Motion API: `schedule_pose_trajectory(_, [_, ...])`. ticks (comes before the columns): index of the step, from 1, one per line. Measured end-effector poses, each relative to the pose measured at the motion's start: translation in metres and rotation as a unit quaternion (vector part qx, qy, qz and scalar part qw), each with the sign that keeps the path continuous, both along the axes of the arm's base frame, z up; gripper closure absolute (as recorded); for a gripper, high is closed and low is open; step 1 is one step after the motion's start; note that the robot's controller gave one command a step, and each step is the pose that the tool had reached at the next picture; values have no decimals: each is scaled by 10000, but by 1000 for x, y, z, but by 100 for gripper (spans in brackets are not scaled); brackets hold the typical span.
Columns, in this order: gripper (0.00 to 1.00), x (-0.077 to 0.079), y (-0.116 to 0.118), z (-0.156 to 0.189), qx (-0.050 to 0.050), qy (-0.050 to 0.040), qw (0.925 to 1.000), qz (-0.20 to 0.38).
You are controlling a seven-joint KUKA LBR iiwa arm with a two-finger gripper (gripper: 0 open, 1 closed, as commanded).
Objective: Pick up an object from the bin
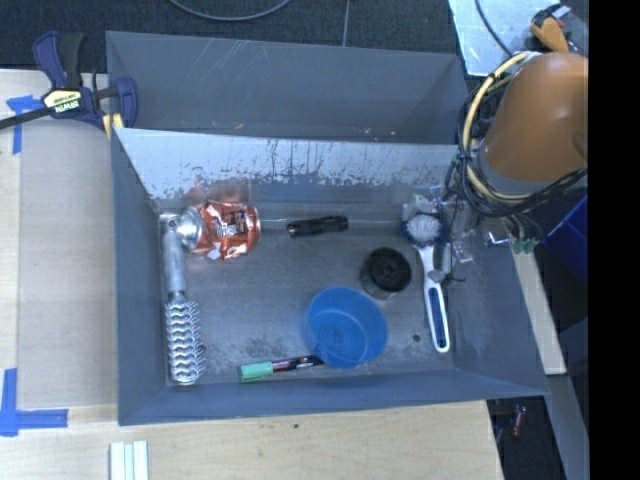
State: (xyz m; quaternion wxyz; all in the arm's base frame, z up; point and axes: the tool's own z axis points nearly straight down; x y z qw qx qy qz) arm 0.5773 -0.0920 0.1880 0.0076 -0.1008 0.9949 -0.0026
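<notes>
The gripper (440, 236) is seen at the right side of the bin (300, 98), low over the upper end of a white and blue handled tool (438, 320). This tool lies lengthwise beside the right wall. Whether the gripper is open or closed cannot be told. Just left of the tool, a black round cap (386, 269) and a blue bowl (345, 326) are placed. A crumpled orange foil packet (226, 230) lies far left; its print cannot be read.

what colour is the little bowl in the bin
The bowl is plain blue, clearest in the camera view.
</notes>
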Motion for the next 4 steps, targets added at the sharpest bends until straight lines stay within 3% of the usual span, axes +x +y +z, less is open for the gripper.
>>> schedule_pose_trajectory(1, [0, 3, 4, -74, 35, 98, 9997, 219])
schedule_pose_trajectory(2, [0, 11, 4, -68, 20, -10, 9973, -729])
schedule_pose_trajectory(3, [0, -3, 11, -61, 24, 76, 9965, 833])
schedule_pose_trajectory(4, [0, 6, 14, -68, 18, 39, 9987, 516])
